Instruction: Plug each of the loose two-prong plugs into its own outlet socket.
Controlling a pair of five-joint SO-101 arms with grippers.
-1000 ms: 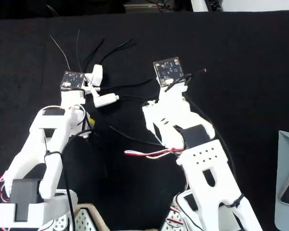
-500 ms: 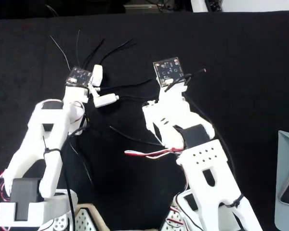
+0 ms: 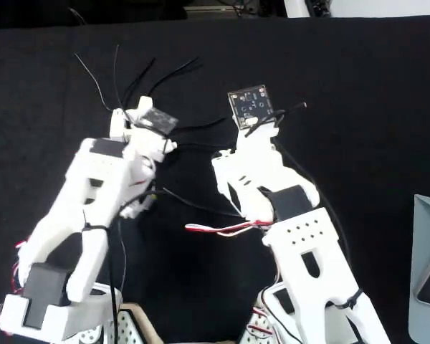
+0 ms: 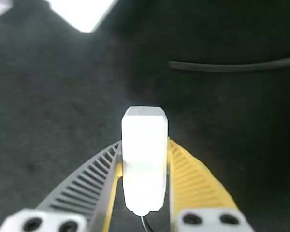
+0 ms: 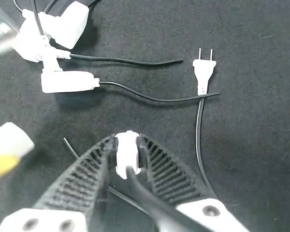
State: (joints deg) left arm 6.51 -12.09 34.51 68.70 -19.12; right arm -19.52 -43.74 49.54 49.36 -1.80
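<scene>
**As both hands are clamping white pieces, one plug is lying loose**

While the left arm (image 3: 100,186) is leaning over the upper left of the black bench (image 3: 358,86) in the high view, the left hand (image 4: 144,145) is clamping a white block (image 4: 144,130) between its grey and yellow fingers (a thin cord is trailing from the block's near end). The right hand (image 5: 127,140) is gripping a white plug (image 5: 127,157) by its body, with its black cord running back toward the wrist. A loose two-prong plug (image 5: 203,67) is lying flat on the cloth, apart from a white outlet socket (image 5: 67,81).
</scene>
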